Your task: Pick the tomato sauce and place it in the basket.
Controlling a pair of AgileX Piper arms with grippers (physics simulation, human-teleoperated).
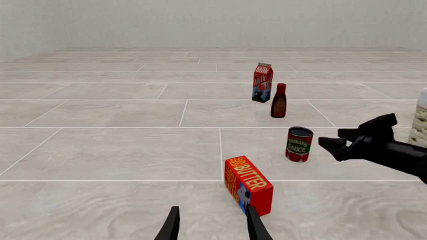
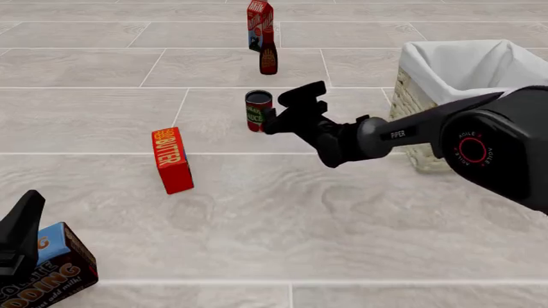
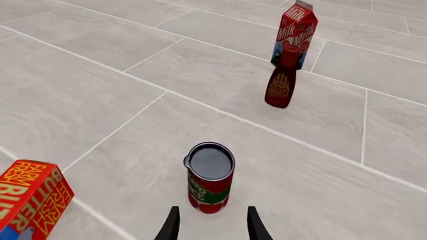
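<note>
— Where is the can right now?

— Your tomato sauce can (image 2: 258, 110) stands upright on the table, near the middle, with the brown sauce bottle (image 2: 269, 59) and the milk carton (image 2: 259, 24) beyond it on the far side. The butter box (image 2: 171, 160) sits nearer and to its left. The basket (image 2: 445, 77) is off to the right, well apart from the can.

— And my right gripper?

— Your right gripper (image 2: 287, 109) is just beside the can on its right, fingers spread and holding nothing. In the right wrist view the can (image 3: 209, 183) sits just ahead of the two fingertips (image 3: 171, 225), roughly centred between them but not yet inside.

— How do I close this well?

— I'd push forward a little more so the fingers straddle the can's label, below the dark top, then squeeze. Keep the approach level; a nudge on the rim would likely tip it or roll it toward the butter box.

— The left arm?

— Your left gripper (image 1: 211, 224) hangs back near the pudding box (image 2: 47, 266), fingers apart and empty. Leave it there.
</note>
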